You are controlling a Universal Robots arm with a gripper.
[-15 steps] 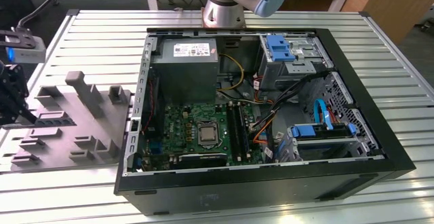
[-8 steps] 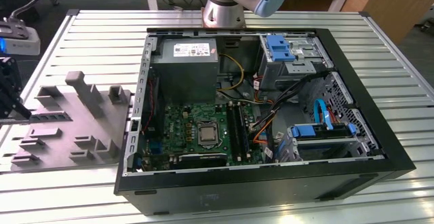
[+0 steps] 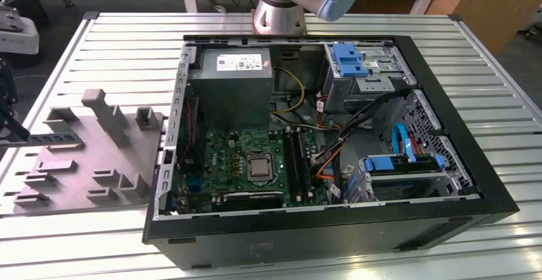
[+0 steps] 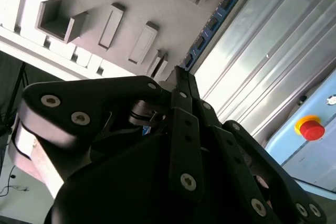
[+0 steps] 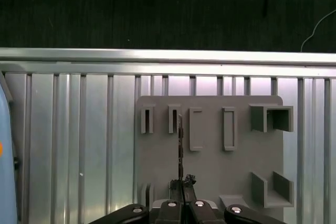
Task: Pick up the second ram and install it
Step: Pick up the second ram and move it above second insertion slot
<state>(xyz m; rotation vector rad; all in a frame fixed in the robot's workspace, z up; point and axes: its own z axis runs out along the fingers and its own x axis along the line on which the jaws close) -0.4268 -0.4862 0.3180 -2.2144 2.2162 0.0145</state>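
Black gripper [image 4: 181, 77] linkages are crowding your near view, and the fingers are coming together at a narrow point with the near end of the second ram [image 4: 211, 26] between them. You are looking at jaws that appear closed on that end, with no gap showing on either side of the board.

From the fingertips the blue stick is running straight away, its long axis in line with the gripper's own midline. In the first wrist view it is showing as a thin dark line standing on edge [image 5: 180, 145] ahead of the gripper [image 5: 182, 183]. It is sitting over the grey fixture [image 5: 210, 171], just beside one of the narrow slots.

You are working with raised blocks [image 5: 270, 119] standing on the same fixture, some of them right beside the ram. The slatted table [image 5: 79, 129] is carrying the fixture. In the exterior view the fixture [image 3: 93, 159] is lying just beside the open computer case [image 3: 474, 185], on the exterior view's left. The black memory slots [image 3: 296, 159] are waiting on the motherboard inside, with cables hanging near them.
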